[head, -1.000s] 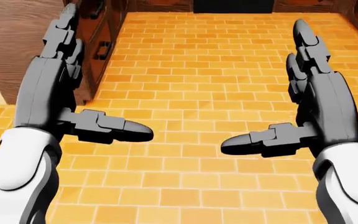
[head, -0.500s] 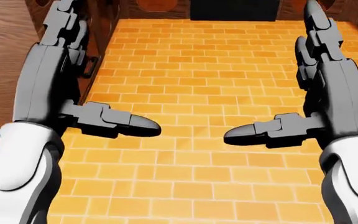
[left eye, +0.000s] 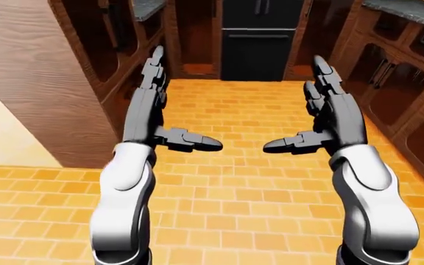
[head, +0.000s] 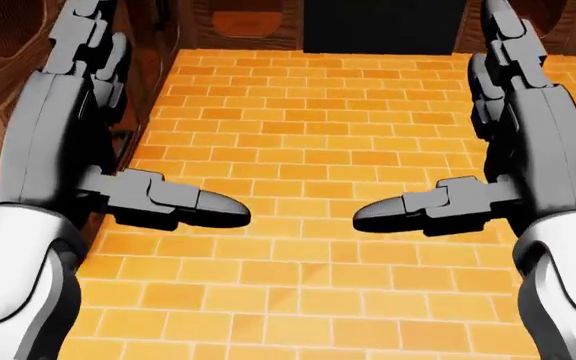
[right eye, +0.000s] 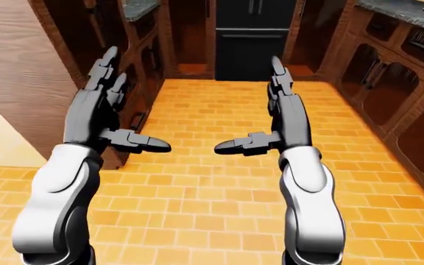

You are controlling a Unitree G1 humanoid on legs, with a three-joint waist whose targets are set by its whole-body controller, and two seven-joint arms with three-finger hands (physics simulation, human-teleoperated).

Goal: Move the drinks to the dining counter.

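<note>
Orange brick floor (left eye: 234,210) shows no drinks; cabinet (left eye: 42,83) edges cropped.

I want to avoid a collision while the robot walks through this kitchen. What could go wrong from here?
1. The left hand is raised close to the wooden cabinets at the view's left; drifting that way could strike them.
2. The aisle of orange brick floor is narrow, with cabinets on both sides.
3. No drinks are visible, and both hands, including the right hand, are open and empty.
</note>
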